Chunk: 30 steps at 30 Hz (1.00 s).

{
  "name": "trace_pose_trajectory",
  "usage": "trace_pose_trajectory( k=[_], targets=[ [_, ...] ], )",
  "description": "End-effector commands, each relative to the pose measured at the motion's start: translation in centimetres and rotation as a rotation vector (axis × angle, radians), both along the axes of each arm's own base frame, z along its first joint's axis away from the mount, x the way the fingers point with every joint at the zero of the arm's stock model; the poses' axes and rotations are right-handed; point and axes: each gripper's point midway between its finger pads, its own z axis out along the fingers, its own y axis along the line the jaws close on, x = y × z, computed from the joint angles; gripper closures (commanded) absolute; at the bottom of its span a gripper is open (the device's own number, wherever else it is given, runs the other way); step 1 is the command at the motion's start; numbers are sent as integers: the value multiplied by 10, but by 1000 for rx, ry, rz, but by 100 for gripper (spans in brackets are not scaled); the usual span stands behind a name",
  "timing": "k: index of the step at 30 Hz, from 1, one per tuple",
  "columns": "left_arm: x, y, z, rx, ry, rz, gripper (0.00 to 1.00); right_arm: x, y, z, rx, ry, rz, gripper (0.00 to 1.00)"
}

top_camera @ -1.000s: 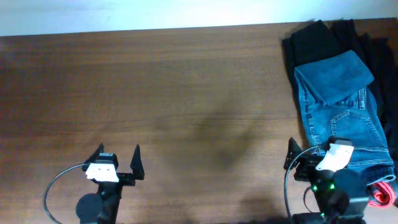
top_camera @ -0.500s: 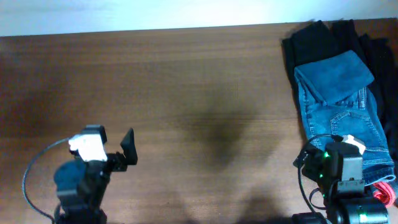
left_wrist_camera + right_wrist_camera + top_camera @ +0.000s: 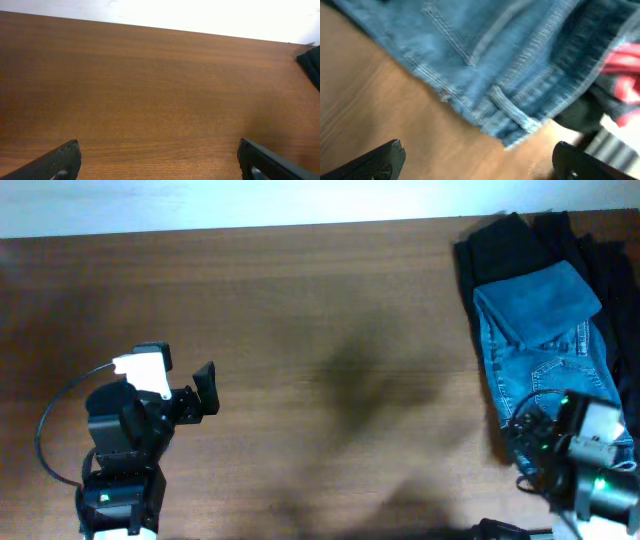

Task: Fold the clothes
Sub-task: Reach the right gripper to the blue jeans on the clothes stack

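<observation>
Currently the jeans (image 3: 545, 350) lie by the right edge of the counter (image 3: 300, 310), running from near the far right corner toward the near edge. They rest flat on top of the black garments (image 3: 500, 245), which show along their far and right sides. A darker fold of denim lies across the far end. A stitched back pocket shows below it.

Left tool (image 3: 159, 166): jaws wide, nothing between them. It hangs over bare wood in the near left part of the counter, well apart from the jeans. In its own camera only the two finger ends show in the bottom corners, with a bit of black cloth at the far right.

Right tool (image 3: 477, 165): jaws wide, nothing between them. It hangs over the near end of the jeans by the near right corner. In its camera the picture is blurred. A stitched denim edge with a belt loop runs diagonally, with bare counter on the left of it. The fingers are not touching the cloth.

Red-pink item (image 3: 625, 75): at the right of the wrist view, just beside the denim edge, dark fabric below it. Cannot tell what it is.
</observation>
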Motion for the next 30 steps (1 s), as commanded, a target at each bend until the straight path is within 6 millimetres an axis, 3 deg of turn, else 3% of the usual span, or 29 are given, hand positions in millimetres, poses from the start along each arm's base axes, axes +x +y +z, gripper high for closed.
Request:
trace_pose_trajectory(
  k=[1, 6, 11, 17, 25, 26, 29, 30],
  targets=[
    [3, -3, 14, 15, -39, -22, 1, -7, -13, -7, 72, 37, -85, 1],
    [8, 1, 23, 26, -81, -5, 1, -5, -5, -30, 280, 36, -156, 1],
    [8, 1, 24, 27, -86, -5, 1, -12, -4, -51, 314, 64, -261, 1],
    [8, 1, 25, 27, -87, -5, 1, -26, -12, -92, 266, 96, -363, 1],
    [9, 1, 23, 26, -82, -5, 1, -5, -32, -121, 177, -23, -355, 1],
    [10, 1, 22, 26, -78, -5, 1, 1, -25, -130, 223, -43, -328, 5],
    [10, 1, 22, 26, -77, -5, 1, 23, 1, -131, 365, -108, -174, 68],
    [10, 1, 22, 26, -77, -5, 1, 34, 14, -125, 416, -148, -74, 80]
  ],
)
